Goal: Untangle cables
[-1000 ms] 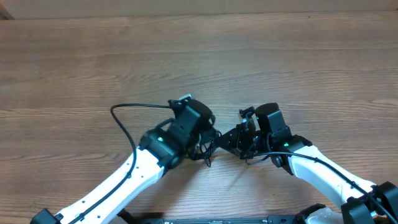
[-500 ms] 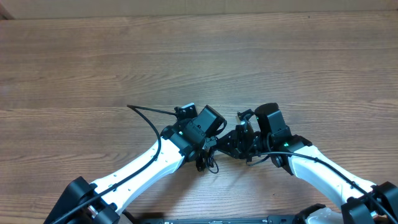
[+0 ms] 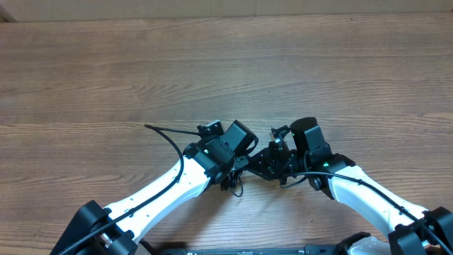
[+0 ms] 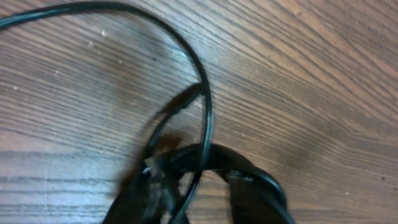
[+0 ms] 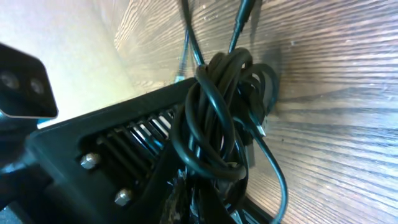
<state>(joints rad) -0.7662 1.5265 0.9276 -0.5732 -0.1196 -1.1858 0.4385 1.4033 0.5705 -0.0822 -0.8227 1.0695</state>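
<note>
Two cables lie knotted together at the near middle of the table, pinched by the right gripper. The left gripper, just left of the knot, is partly spread.

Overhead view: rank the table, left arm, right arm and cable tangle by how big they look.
1. table
2. left arm
3. right arm, nearly the same as the left, so this order is unsure
4. cable tangle, mostly hidden under the arms

The wooden table bears looped black cables.
</note>
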